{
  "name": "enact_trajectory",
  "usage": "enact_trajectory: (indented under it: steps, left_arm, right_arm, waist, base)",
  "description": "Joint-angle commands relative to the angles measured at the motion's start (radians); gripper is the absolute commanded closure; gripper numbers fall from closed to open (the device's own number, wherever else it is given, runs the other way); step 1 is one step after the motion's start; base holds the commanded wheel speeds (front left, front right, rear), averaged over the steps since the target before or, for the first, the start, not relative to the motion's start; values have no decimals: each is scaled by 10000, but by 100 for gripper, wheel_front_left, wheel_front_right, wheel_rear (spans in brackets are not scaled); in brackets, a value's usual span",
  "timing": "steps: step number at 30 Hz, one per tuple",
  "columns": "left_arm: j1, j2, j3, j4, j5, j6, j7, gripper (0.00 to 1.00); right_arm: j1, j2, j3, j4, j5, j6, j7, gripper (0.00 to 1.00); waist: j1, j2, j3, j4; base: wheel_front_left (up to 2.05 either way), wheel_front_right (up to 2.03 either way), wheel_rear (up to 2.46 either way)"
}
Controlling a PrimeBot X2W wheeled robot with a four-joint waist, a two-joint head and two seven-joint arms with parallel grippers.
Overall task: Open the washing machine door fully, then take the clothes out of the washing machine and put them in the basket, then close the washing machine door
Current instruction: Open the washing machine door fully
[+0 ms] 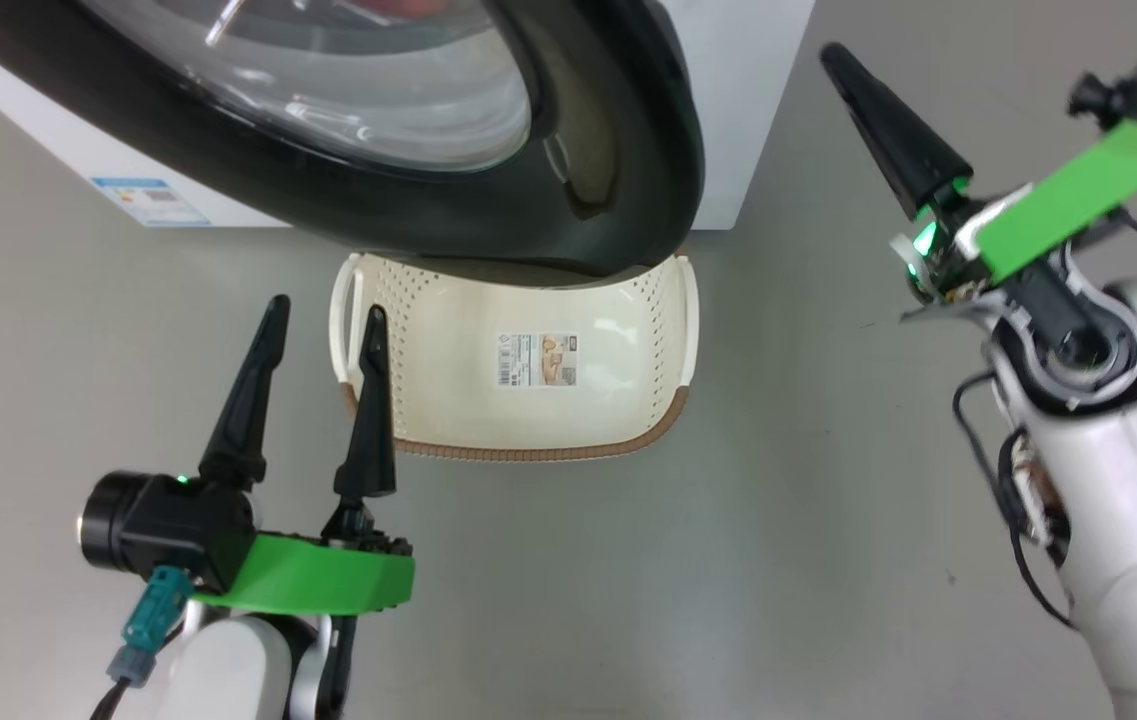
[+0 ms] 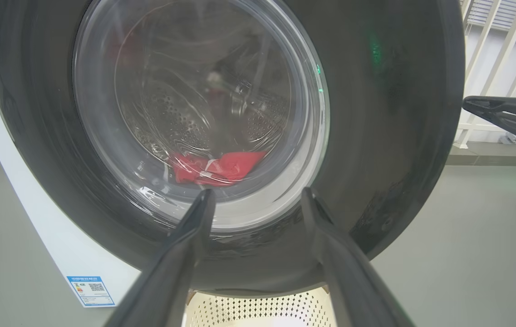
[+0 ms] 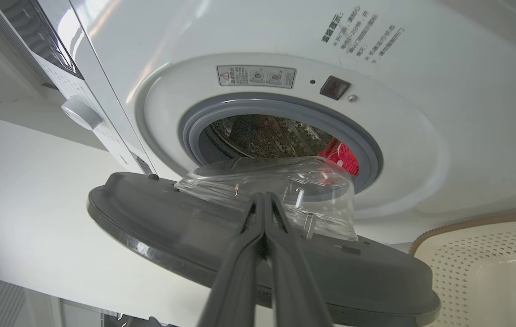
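Observation:
The washing machine door [image 3: 185, 227], black-rimmed with a bulging glass bowl, stands swung partway out from the white washing machine [image 3: 421, 81]. Red clothes [image 3: 341, 154] lie in the steel drum behind the grey ring and show through the glass as clothes [image 2: 217, 168]. The cream basket [image 1: 518, 380] sits on the floor under the door [image 1: 608, 150], holding nothing but its paper label. My left gripper [image 1: 323, 320] is open, with its right finger over the basket's left rim. My right gripper [image 1: 833, 60] is shut on nothing, right of the door; the right gripper [image 3: 263, 197] points at the door's inner side.
Grey floor [image 1: 778, 520] surrounds the basket. A blue sticker [image 1: 143, 200] marks the machine's lower front. In the left wrist view the basket [image 2: 258, 311] lies just below the door rim, and the right gripper's finger [image 2: 503, 113] reaches in from the right.

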Motion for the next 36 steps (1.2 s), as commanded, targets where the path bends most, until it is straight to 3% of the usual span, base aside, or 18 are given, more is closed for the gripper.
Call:
enact_trajectory:
  steps: [1, 6, 12, 25, 36]
  left_arm:
    - [-78, 114, 259, -269, 1, 15, -49, 0]
    - [-110, 114, 178, -303, -38, 64, -49, 0]
    - [-216, 113, 49, -291, -105, 118, -49, 0]
    - [-340, 113, -65, -149, -191, 168, -49, 0]
    - [-77, 112, -9, -24, -318, 249, -49, 0]
  right_arm:
    - [-263, 75, 68, -141, 326, 65, 331, 100]
    - [-1152, 165, 15, 1005, 2380, 65, 2707, 100]
    - [-2360, -9, 180, 2447, 3242, 65, 4119, 100]
    - [-2969, -16, 680, 2839, 3168, 65, 5095, 100]
    - [-2075, 191, 787, 2435, 3111, 65, 5315, 100]
  waist:
    - [0, 0, 82, 87]
    - [0, 0, 206, 197]
    - [0, 0, 411, 401]
    - [0, 0, 480, 682]
    - [0, 0, -180, 933]
  base:
    - [0, 0, 0]
    - [0, 0, 0]
    - [0, 0, 0]
    - [0, 0, 0]
    - [0, 0, 0]
